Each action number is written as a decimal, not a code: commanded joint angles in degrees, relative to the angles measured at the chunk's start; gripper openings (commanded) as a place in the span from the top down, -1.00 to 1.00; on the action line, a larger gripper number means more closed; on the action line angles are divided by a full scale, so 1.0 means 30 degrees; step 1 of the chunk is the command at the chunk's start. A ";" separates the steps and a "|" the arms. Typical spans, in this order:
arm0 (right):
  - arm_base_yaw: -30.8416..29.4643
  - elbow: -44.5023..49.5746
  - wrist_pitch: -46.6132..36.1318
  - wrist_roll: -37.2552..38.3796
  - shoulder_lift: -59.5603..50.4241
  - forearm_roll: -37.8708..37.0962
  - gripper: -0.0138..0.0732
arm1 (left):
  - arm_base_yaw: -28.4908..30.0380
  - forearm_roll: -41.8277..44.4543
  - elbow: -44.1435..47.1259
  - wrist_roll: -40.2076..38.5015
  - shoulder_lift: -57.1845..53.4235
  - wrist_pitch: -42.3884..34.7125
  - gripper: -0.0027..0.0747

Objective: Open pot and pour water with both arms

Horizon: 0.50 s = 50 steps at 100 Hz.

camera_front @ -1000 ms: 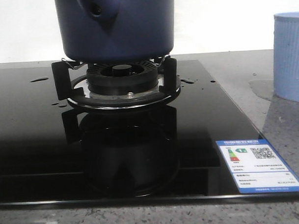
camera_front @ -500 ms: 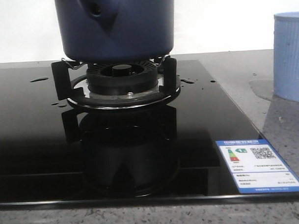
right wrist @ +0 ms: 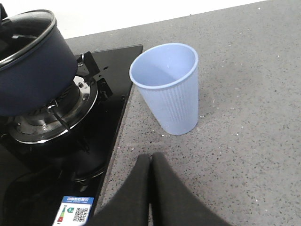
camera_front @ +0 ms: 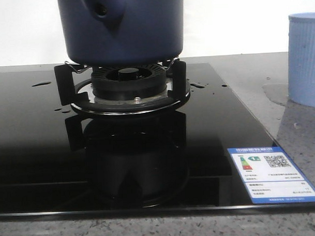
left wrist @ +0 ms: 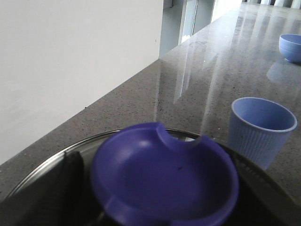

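1. The pot point(camera_front: 121, 27) sits on the burner point(camera_front: 127, 80) of the black stove point(camera_front: 39, 148), its lid point(right wrist: 21, 35) on
2. The right gripper point(right wrist: 151, 162) hovers over the grey counter point(right wrist: 244, 117), fingers pressed together, holding nothing, near the ribbed cup point(right wrist: 169, 87)
3. The left gripper's fingers are blurred, so I cannot tell their state; its camera looks down at a blurred blue knob point(left wrist: 162, 181), likely the lid's
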 commanded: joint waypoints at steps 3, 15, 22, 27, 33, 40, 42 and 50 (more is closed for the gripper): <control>-0.0121 -0.0627 -0.1408 -0.0200 0.0386 0.0024 0.85 | -0.0193 -0.1462 -0.0682 0.0026 -0.0760 0.1007 0.03; -0.0121 -0.0627 -0.1408 -0.0200 0.0386 0.0024 0.85 | -0.0193 -0.1803 -0.0682 0.0026 -0.0760 0.1141 0.24; -0.0121 -0.0627 -0.1408 -0.0200 0.0386 0.0024 0.85 | -0.0149 -0.2481 -0.0682 0.0026 -0.0865 0.1405 0.26; -0.0121 -0.0627 -0.1480 -0.0200 0.0386 0.0024 0.85 | 0.0029 -0.2987 -0.0710 0.0026 -0.1053 0.1535 0.26; -0.0121 -0.0627 -0.1839 -0.0200 0.0386 0.0024 0.85 | 0.0250 -0.3689 -0.0710 0.0026 -0.1405 0.1537 0.25; -0.0121 -0.0627 -0.2551 -0.0236 0.0386 0.0024 0.85 | 0.0629 -0.3948 -0.0710 0.0026 -0.2003 0.1537 0.25; -0.0121 -0.0627 -0.2728 -0.0360 0.0386 0.0024 0.85 | 0.0739 -0.3948 -0.0710 0.0026 -0.2215 0.1503 0.25; -0.0121 -0.0627 -0.3639 -0.1378 0.0386 0.0024 0.85 | 0.1164 -0.3822 -0.0710 -0.0012 -0.3051 0.1502 0.25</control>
